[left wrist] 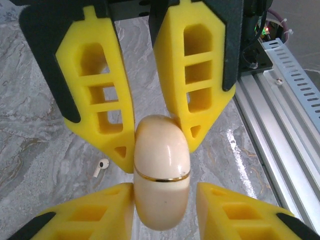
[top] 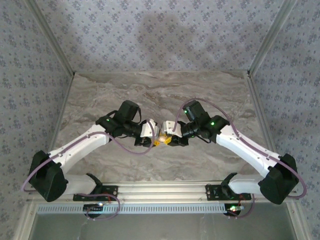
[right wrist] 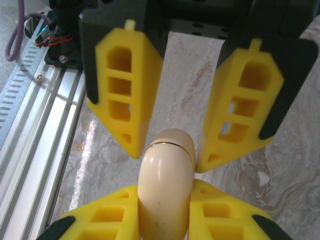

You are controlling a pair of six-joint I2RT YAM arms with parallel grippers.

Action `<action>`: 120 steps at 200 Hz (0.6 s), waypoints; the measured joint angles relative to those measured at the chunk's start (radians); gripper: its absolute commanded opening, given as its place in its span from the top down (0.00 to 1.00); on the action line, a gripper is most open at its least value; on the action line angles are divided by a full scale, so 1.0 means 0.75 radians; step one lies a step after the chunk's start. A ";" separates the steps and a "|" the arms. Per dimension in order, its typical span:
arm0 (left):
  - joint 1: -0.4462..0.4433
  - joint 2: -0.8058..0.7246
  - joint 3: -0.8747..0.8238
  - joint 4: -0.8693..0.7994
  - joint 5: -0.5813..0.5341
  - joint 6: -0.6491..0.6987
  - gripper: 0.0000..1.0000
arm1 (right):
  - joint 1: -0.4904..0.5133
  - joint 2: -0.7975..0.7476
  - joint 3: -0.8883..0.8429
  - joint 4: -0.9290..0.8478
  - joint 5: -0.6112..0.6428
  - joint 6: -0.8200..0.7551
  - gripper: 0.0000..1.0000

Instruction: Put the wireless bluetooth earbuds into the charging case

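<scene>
A marble-patterned tabletop (top: 215, 95), grey and veined with brown, is lying inside a booth. The booth's walls (top: 150, 30) are covered in a pale fabric sprinkled with small flowers. An aluminium rail (top: 160, 189) is running along the near edge, with a slotted cable duct (top: 150, 208) just in front of it.

The charging case (left wrist: 161, 170) is showing as a smooth, glossy, cream-coloured egg shape. A thin gold line is circling it where lid and body meet, and the lid is sitting closed. The fingers (right wrist: 120, 95) of both grippers are yellow blocks with rectangular windows cut through them, tapering to wedge tips and backed by black plates.

The case is sitting between the two grippers over the middle of the table; it is held clear of the marble. The right gripper (right wrist: 165, 200) is clamping the case, both of its fingers pressing against the sides. The left gripper (left wrist: 164, 200) is meeting the other end from the opposite side. Its jaws are standing slightly apart around the case: one finger is touching it and the other is showing a thin dark gap.

One earbud (left wrist: 101, 167), white and glossy with a short stem, is lying on the marble near the case. It is on the side away from the rail, apart from both grippers.
</scene>
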 measured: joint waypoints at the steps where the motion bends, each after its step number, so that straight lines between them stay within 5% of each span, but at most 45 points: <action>1: 0.000 0.001 0.000 0.000 0.000 0.001 0.67 | 0.000 0.000 0.000 0.000 -0.001 0.000 0.76; 34: 0.000 0.005 0.003 0.001 0.003 -0.005 0.76 | 0.000 0.002 0.000 -0.001 -0.015 0.001 0.71; 63: 0.001 0.005 0.003 0.010 0.010 -0.047 0.79 | -0.019 -0.015 -0.017 0.035 -0.016 0.021 0.55; 120: 0.023 -0.043 -0.135 0.269 0.101 -0.279 0.80 | -0.151 -0.309 -0.325 0.362 -0.105 0.266 0.47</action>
